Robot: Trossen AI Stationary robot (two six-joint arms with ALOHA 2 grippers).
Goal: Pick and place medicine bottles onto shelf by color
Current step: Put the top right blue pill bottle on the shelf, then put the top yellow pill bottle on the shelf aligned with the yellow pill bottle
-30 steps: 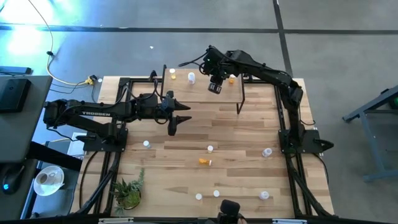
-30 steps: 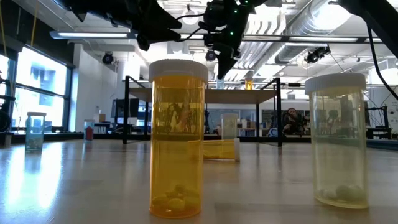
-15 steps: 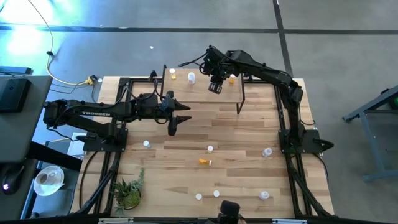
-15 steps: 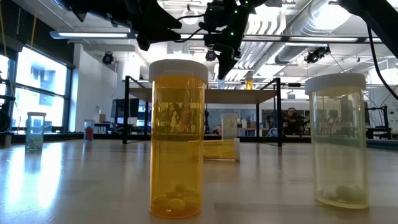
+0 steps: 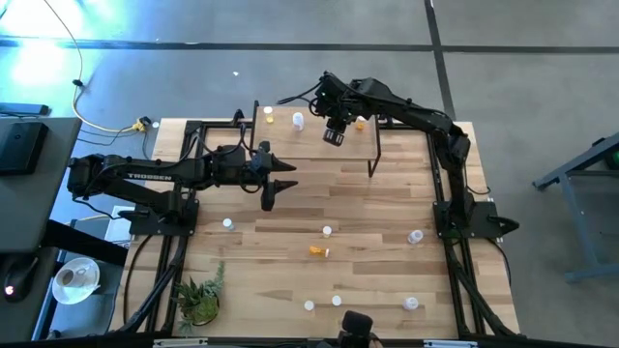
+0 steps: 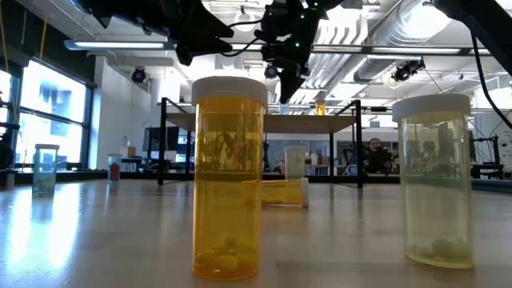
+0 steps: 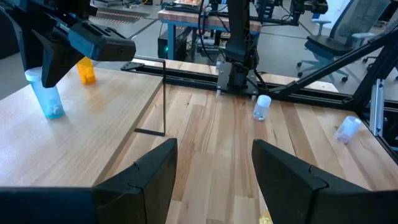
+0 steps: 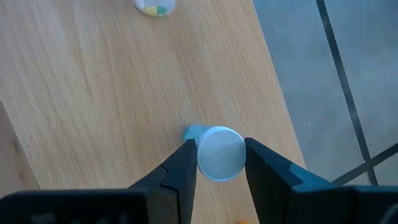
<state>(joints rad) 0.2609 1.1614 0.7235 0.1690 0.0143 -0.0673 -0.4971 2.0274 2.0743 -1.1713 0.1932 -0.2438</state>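
the right jaws are part open just above a bluish bottle's white cap over the shelf; left jaws spread

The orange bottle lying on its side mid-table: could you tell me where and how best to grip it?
Grip the orange bottle across mid-body, coming straight down from above. It lies flat with its long axis across the table, cap at one end, so the jaws should close on the round sides, not end to end.
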